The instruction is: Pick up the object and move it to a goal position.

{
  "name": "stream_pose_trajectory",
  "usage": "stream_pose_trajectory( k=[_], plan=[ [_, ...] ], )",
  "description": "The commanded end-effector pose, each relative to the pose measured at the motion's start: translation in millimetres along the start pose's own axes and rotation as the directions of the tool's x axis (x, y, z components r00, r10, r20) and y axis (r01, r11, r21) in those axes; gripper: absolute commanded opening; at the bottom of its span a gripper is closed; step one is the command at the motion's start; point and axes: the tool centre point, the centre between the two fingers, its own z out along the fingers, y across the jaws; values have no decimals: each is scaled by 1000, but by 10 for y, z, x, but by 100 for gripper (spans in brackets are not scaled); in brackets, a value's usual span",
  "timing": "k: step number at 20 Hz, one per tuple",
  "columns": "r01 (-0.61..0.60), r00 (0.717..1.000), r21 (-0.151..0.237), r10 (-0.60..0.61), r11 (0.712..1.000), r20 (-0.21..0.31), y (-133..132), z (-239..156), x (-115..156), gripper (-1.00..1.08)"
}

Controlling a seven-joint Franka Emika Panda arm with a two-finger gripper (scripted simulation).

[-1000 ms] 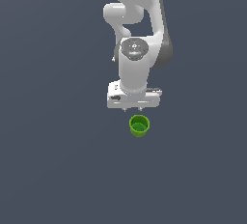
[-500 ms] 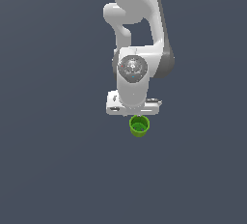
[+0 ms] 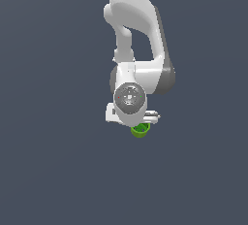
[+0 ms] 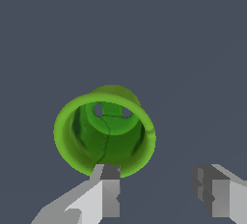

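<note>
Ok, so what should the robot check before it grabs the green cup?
1. Hand open: ok, fingers spread apart.
2. Green cup upright, opening facing up: ok.
3. Cup sits between the fingers: not ok, one finger is at the rim and the other is off to the side.
4. Hand is touching the cup: cannot tell.
5. Nothing else near the cup: ok, only bare floor.
</note>
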Motion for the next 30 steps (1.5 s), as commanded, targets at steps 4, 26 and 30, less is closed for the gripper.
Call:
stream_pose_trajectory(
  k=[4, 26, 30],
  plan=[
    [-26, 995, 3, 25, 1000, 94, 20, 103, 58, 28],
    [-57, 974, 1, 55, 998, 219, 52, 275, 75, 28],
    [-57, 974, 1, 56, 998, 220, 52, 354, 54, 28]
  ],
)
